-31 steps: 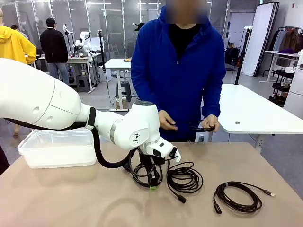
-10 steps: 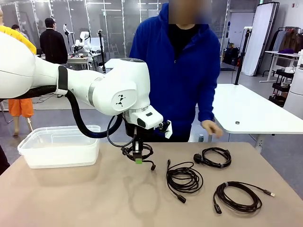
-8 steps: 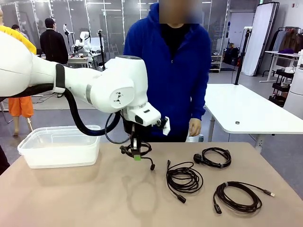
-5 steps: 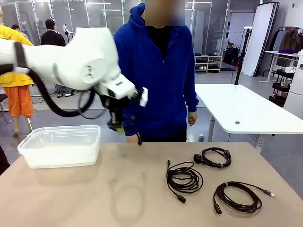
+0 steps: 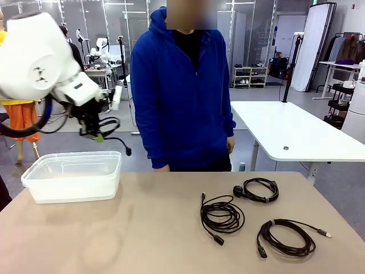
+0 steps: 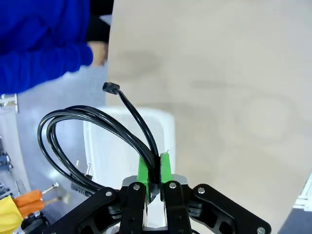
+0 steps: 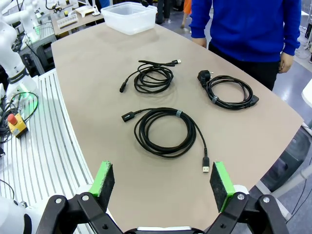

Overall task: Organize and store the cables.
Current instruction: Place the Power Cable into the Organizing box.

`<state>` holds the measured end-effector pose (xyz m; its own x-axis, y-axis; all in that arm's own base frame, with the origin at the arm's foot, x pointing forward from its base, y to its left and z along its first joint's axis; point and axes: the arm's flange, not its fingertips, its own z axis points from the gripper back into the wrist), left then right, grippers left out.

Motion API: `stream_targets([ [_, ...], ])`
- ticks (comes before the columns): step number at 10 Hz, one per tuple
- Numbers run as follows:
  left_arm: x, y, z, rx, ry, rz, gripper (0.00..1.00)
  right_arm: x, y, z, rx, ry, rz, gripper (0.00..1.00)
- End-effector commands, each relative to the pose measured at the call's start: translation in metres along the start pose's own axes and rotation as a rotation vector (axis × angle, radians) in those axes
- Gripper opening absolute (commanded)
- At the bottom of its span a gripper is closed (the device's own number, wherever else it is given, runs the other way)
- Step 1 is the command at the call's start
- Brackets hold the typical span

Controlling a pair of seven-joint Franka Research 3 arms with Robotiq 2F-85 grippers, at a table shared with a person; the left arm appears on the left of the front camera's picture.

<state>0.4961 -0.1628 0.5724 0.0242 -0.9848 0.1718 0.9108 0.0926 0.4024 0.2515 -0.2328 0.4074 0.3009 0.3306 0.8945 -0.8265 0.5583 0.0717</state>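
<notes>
swung over the bin [image 5: 74,188], left gripper [image 6: 155,168] pinches a coiled cable [image 6: 109,126] tight.

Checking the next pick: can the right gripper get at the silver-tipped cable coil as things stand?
Probably yes: the right gripper is open above the silver-tipped cable coil, which lies alone on bare table; the left gripper is off over the bin.

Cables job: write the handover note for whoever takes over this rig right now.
Left end effector: shut on a coiled cable, held in the air over the clear bin.
Right end effector: open, holding nothing, above the table.
On the table: middle cable, far cable, near-right cable.
Done: one cable picked up. Left: drop it in the bin, then store the other three.
</notes>
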Motion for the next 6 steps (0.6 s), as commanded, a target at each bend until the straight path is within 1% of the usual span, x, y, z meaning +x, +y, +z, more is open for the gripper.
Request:
stream_targets([
  [1, -0.042, 0.0, 0.004, 0.026, -0.028, 0.032, 0.11, 0.003, -0.001, 0.001, -0.004, -0.017, -0.004, 1.0],
  [3, -0.078, 0.008, 0.003, 0.001, 0.045, 0.099, 0.11, 0.003, -0.001, 0.001, -0.004, -0.017, -0.004, 1.0],
  [6, -0.112, 0.02, 0.0, -0.013, 0.06, 0.202, 0.11, 0.003, -0.001, 0.001, -0.004, -0.017, -0.004, 1.0],
])
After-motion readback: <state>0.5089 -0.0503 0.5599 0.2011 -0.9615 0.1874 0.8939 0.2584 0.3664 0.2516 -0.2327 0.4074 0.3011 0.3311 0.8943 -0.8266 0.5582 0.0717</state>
